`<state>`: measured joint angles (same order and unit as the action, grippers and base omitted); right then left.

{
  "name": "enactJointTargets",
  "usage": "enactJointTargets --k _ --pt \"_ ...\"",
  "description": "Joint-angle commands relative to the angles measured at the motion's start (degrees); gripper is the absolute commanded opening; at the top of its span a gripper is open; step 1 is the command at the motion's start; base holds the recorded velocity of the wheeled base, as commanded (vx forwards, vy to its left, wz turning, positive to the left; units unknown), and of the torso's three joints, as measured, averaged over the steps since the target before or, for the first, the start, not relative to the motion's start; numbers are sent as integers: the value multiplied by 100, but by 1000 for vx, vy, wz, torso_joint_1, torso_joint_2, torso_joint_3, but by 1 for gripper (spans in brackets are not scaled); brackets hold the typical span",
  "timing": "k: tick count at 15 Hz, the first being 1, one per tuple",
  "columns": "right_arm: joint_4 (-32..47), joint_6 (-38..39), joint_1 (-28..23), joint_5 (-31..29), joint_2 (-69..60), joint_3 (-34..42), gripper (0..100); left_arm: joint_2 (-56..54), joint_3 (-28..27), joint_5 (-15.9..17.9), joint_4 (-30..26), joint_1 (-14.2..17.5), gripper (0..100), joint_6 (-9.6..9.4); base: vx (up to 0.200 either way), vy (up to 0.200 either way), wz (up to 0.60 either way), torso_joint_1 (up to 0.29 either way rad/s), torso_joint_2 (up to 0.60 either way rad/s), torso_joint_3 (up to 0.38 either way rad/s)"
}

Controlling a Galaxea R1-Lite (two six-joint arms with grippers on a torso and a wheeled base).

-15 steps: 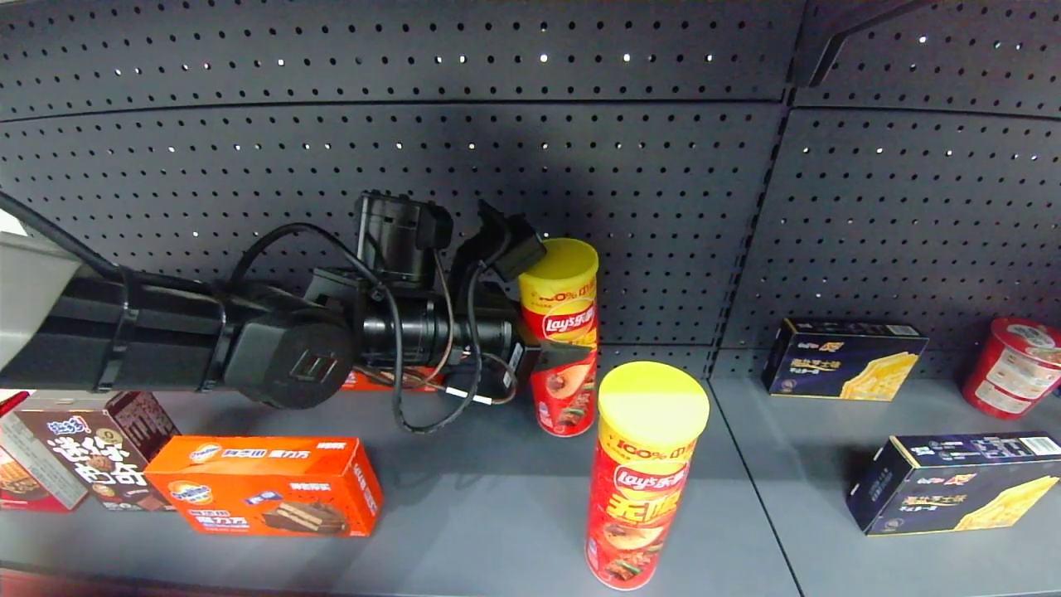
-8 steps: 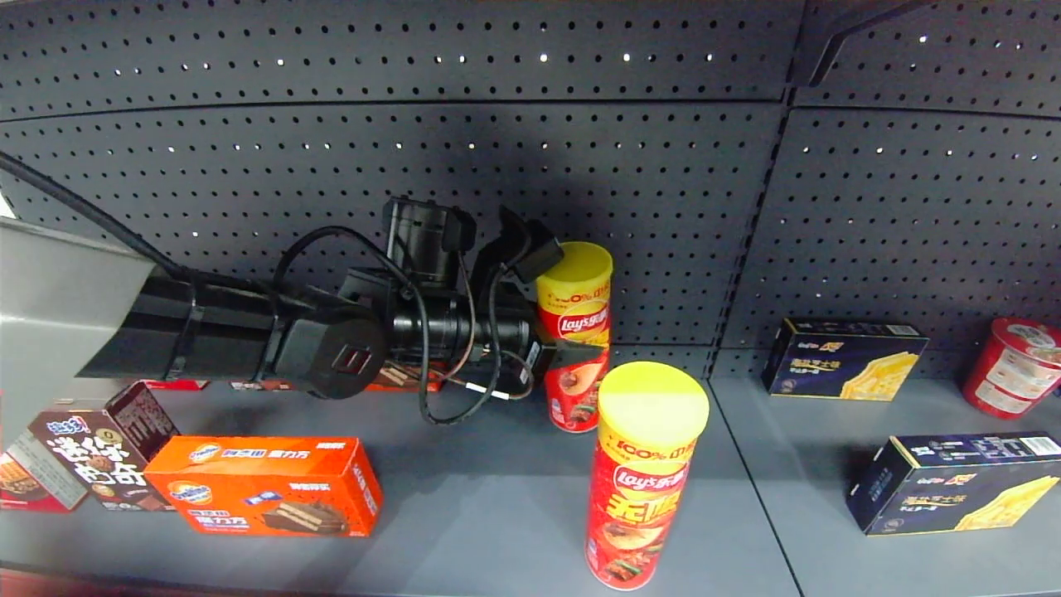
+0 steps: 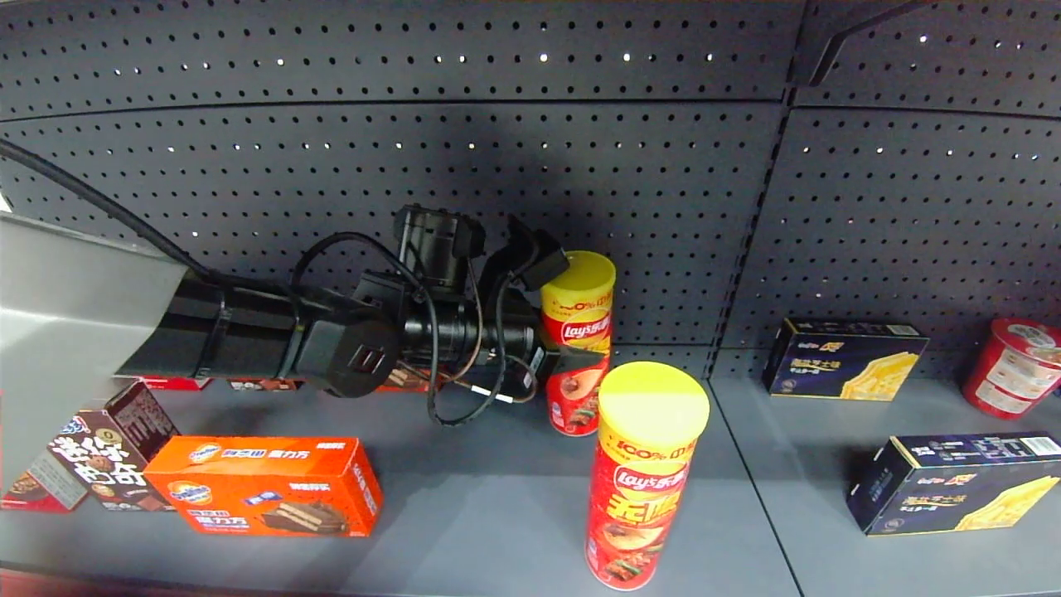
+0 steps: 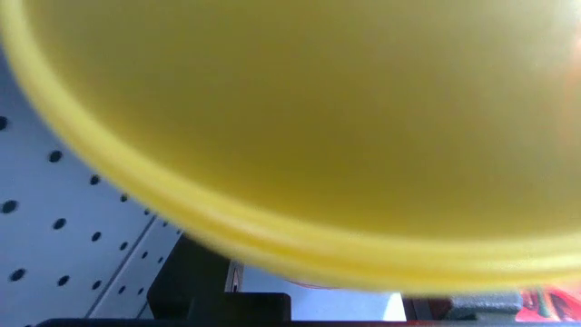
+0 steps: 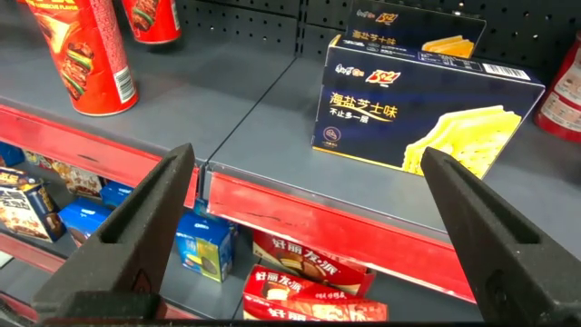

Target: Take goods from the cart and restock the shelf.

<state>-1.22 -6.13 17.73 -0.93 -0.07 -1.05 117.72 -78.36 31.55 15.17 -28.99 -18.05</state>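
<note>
- Left gripper (image 3: 568, 313) clamped around rear chip can (image 3: 580, 303); can upright at back of shelf (image 3: 497, 506), near pegboard (image 3: 663, 207).
- Gripper hid part of can's label. Front chip can (image 3: 642, 473) covered edge of its base; contact with shelf could not be judged.
- Yellow lid (image 4: 318, 118) blocked left wrist camera, cut off at edges.
- Right gripper (image 5: 309, 227) spread wide, nothing held, facing dark cracker box (image 5: 418, 109).

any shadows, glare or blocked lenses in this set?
Head view: the left arm throws a dark shadow on the pegboard and shelf; some pegboard holes glint. Left wrist view: the yellow lid of the held can sits right against the camera, with one bright patch. Right wrist view: even light, no glare; the right gripper has dark open fingers.
</note>
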Motion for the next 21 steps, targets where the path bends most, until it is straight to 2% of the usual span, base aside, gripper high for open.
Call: enactJointTargets --k 1,21 --pt "-1 -2 3 -13 7 -1 100 49 -4 0 4 7 0 -5 0 0 0 0 0 0" --pt "-1 7 3 -22 7 -1 100 427 -259 0 13 -72 0 12 0 0 0 0 0 0"
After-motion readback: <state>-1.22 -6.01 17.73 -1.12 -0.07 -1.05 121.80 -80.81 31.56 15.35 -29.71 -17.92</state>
